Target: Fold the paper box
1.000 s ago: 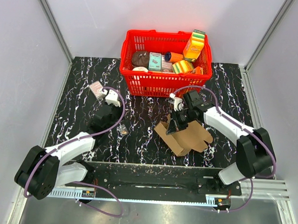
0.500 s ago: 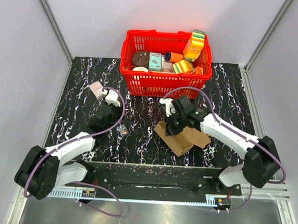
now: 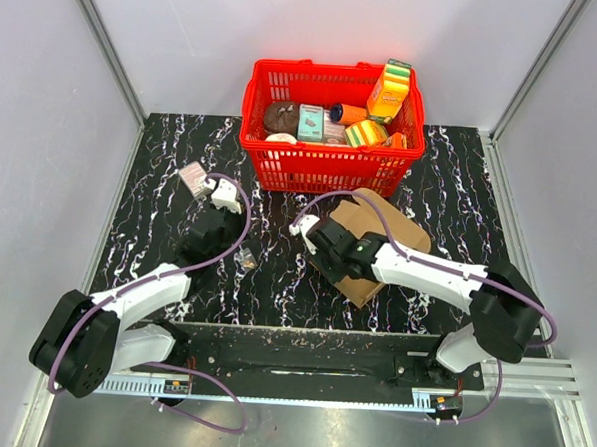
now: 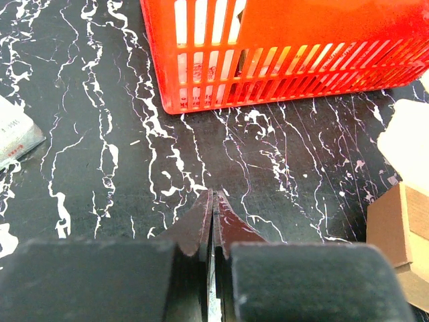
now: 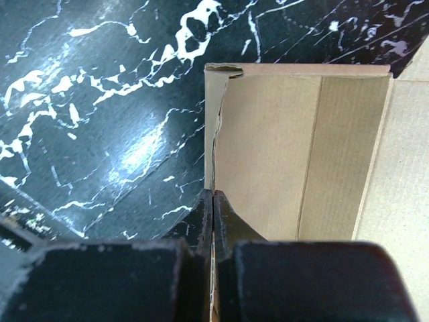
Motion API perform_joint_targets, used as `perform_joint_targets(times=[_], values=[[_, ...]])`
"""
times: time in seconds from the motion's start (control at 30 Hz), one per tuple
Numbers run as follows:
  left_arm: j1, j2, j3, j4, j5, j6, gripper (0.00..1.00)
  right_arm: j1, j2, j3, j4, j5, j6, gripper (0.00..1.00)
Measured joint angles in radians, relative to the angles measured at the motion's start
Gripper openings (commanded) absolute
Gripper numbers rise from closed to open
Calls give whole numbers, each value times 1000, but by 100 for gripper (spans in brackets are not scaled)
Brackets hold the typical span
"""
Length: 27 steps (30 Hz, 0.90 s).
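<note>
Right pincer (image 5: 213,196) closed, apparently pinching a thin edge flap of the paper box (image 3: 398,234). Box lies part-flat on the counter (image 3: 151,176), just before the red basket (image 3: 326,167). Left pincer (image 4: 213,196) shut, empty, well apart. Advice: swing flap slowly along its crease; left could pin the body. Basket holds printed packs (image 3: 389,88); nothing seen in the box.

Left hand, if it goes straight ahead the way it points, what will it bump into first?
Probably the red basket, straight ahead of the left hand; only bare table lies between. If it points downward, the table could come first.
</note>
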Motion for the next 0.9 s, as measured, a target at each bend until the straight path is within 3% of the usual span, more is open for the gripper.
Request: perform_joint_targets(times=[0.47,0.57,0.63,0.73,0.9], values=[[0,6,0,-11,-2,0,0,196,50,-114,146,292,-8,0],[0,6,0,-13,-4,0,0,223,52,-120,154,324,-15,11],[0,6,0,-14,-4,0,0,232,55,-120,160,336,-18,26],[0,6,0,-14,-5,0,0,239,66,-120,161,350,-19,39],[0,6,0,-14,-6,0,0,242,71,-119,161,357,-23,46]])
